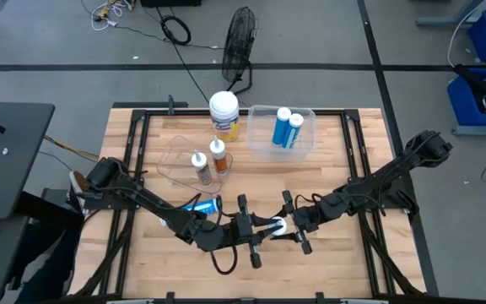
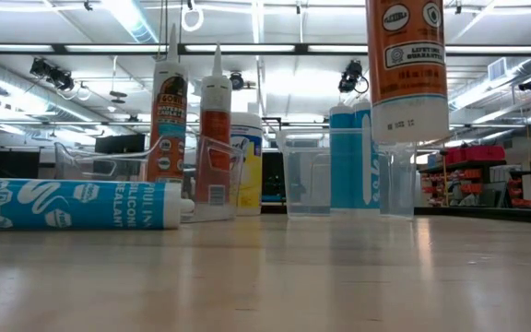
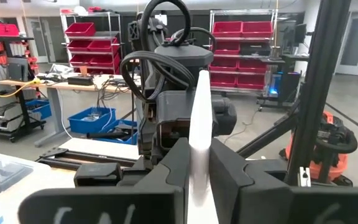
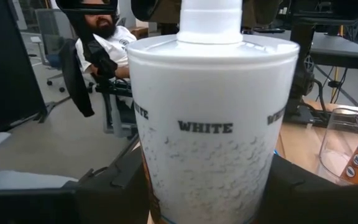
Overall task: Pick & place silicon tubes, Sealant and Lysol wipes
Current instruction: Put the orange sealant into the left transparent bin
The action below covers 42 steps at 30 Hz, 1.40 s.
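Note:
An orange-labelled white cartridge [image 2: 407, 69] hangs upright above the table's near middle, nozzle up, with both grippers on it. My left gripper [image 1: 257, 226] is shut on its nozzle. My right gripper [image 1: 290, 226] is shut on its body. A blue silicone tube [image 2: 72, 204] lies on its side on the table by the left arm. Two orange cartridges [image 1: 207, 162] stand in a clear container. Two blue tubes [image 1: 286, 129] stand in a clear bin. The Lysol wipes [image 1: 224, 114] stand upright at the far middle. My left gripper pinches the cartridge's white nozzle [image 3: 201, 155] between its two fingers [image 3: 232, 171]. The fingers come level from the table's left and lie across the upright nozzle. My right gripper pinches the cartridge's round body [image 4: 210, 143] between its two fingers [image 4: 300, 186], just below the white shoulder. The fingers come about level from the table's right, across the cartridge. The cartridge stands upright, its lower end [image 2: 406, 134] clear of the table.
A black fan [image 1: 241, 42] stands on the floor beyond the far edge. A seated person [image 4: 101, 37] shows beyond the table's left side. Bare wood [image 1: 327, 186] lies between the clear bin and my right arm.

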Motion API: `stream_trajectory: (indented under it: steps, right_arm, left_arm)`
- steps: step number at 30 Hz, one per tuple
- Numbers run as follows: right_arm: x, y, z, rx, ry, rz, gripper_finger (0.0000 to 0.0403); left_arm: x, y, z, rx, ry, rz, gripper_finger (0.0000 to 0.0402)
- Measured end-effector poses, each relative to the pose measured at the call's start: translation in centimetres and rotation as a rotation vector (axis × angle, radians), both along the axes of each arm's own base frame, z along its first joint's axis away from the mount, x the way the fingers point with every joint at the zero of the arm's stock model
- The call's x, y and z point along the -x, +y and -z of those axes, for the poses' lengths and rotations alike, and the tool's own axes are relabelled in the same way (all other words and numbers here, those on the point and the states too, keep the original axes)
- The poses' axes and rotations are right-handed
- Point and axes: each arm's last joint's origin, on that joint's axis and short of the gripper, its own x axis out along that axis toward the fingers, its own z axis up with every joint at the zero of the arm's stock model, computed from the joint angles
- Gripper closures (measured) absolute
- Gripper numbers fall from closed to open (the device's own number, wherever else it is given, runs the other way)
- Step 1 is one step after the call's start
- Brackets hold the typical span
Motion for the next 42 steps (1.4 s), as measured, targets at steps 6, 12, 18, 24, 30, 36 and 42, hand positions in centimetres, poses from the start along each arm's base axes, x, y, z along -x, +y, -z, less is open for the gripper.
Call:
stream_trajectory:
  steps: [6, 12, 18, 24, 30, 36, 42]
  right_arm:
    - [0.0, 0.0, 0.1, 0.008, 0.009, 0.007, 0.0186]
    - [-0.1, -0.1, -0.1, 0.012, 0.001, 0.026, 0.0138]
    - [0.0, -0.1, 0.1, 0.026, 0.015, 0.027, 0.0140]
    - [0.1, -0.2, 0.5, 0.052, 0.054, 0.028, 0.0144]
    - [0.7, -0.3, 1.0, 0.051, 0.154, 0.018, 0.0143]
    - [1.7, -0.3, 1.0, 0.038, 0.233, 0.012, 0.0143]
    - [2.2, -0.4, 1.3, 0.056, 0.283, 0.012, 0.0143]
  left_arm:
    - [0.0, 0.0, 0.0, -0.023, 0.004, -0.001, 0.0362]
    - [-0.1, 0.1, 0.1, -0.025, 0.009, -0.011, 0.0362]
    - [0.0, -0.1, -0.1, -0.053, -0.001, -0.015, 0.0362]
    - [1.1, -1.2, -0.3, -0.057, 0.018, -0.043, 0.0362]
    - [2.5, -3.1, 0.1, -0.081, 0.072, -0.108, 0.0362]
    - [4.0, -4.3, 0.5, -0.047, 0.114, -0.191, 0.0362]
    - [6.0, -6.0, 0.4, -0.030, 0.098, -0.362, 0.0362]
